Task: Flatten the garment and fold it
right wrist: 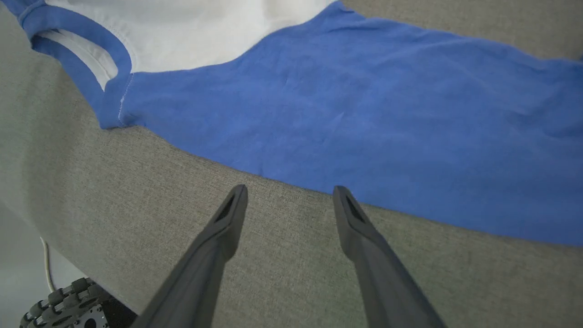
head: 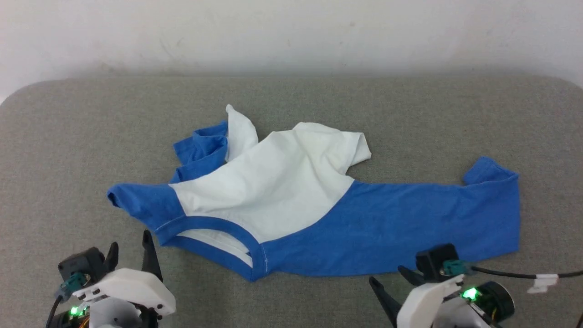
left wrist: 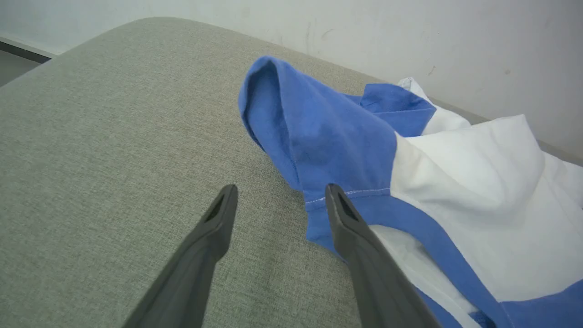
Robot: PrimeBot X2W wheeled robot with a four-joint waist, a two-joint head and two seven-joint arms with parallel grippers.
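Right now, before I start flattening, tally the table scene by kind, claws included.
Garment: 1
Claws: 2, left claw and right claw, both open
Grey padded table: 1
Total: 4

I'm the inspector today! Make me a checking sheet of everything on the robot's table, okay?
Surface: grey fabric table.
Job's things: garment, not flat yet; white body bunched up, blue sleeve spread to the right, collar nearest the robot.
Clutter: nothing seen.
Grippers: left gripper open by the collar's left end, holding nothing; right gripper open, just short of the blue edge.
Cables: black cable with a white tag by the right wrist.
Surroundings: pale wall behind the table.
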